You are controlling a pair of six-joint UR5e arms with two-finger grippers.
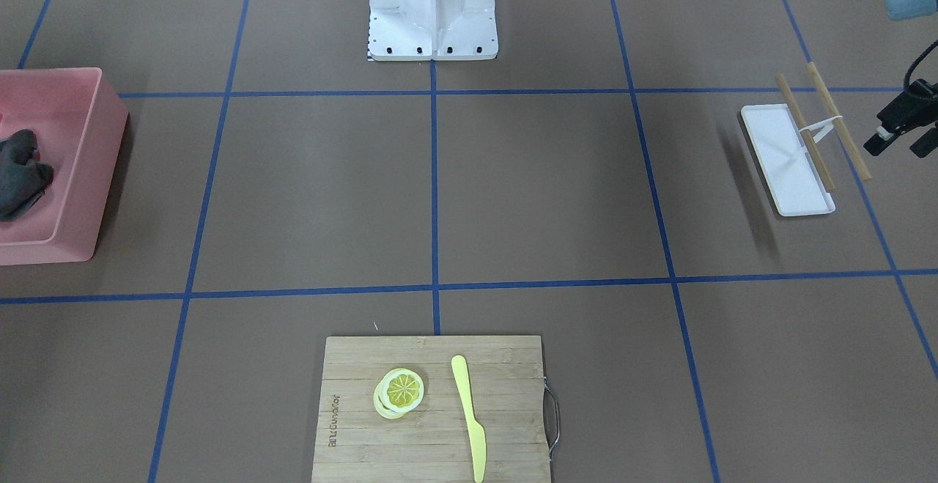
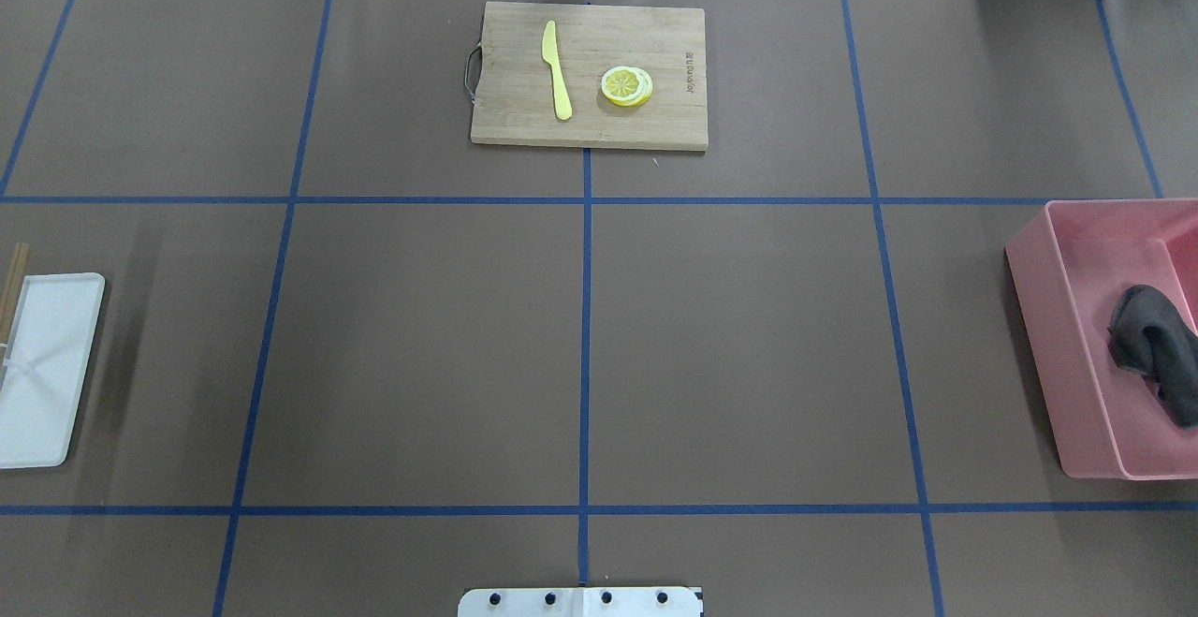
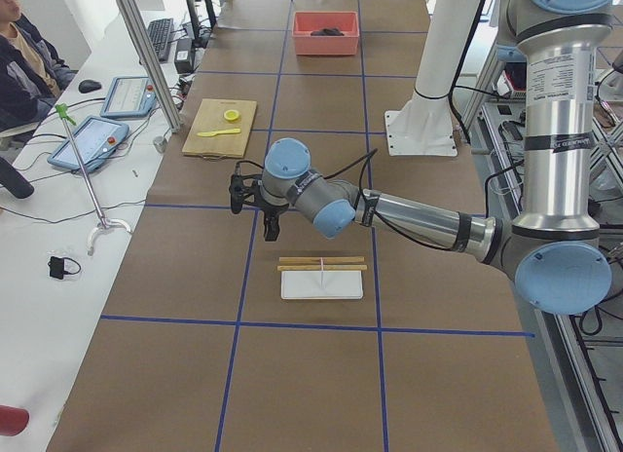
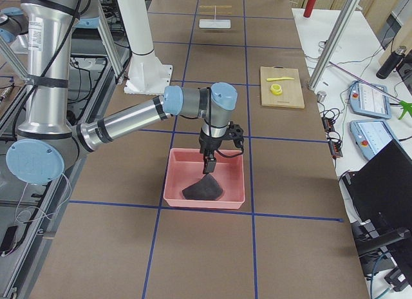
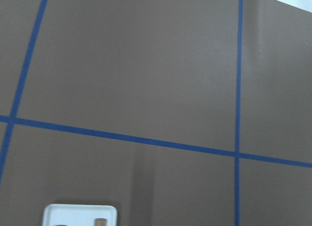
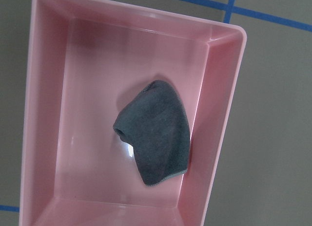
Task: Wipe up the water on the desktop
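Note:
The brown desktop [image 2: 730,345] with blue tape lines shows no water that I can make out. A dark grey cloth [image 6: 156,138] lies crumpled in a pink bin [image 2: 1058,355] at the table's right end. My right gripper [image 4: 209,163] hangs over the bin just above the cloth [image 4: 203,191]; it shows only in the exterior right view, its fingers apart. My left gripper [image 1: 898,147] hovers empty, its fingers apart, beside the white tray [image 1: 784,168] at the table's left end. It also shows in the exterior left view [image 3: 255,210].
A bamboo cutting board [image 2: 590,121] with a lemon slice [image 2: 626,86] and a yellow knife [image 2: 556,69] lies at the far middle. Two wooden bars stand raised above the white tray. The robot base [image 1: 432,21] stands at the near middle edge.

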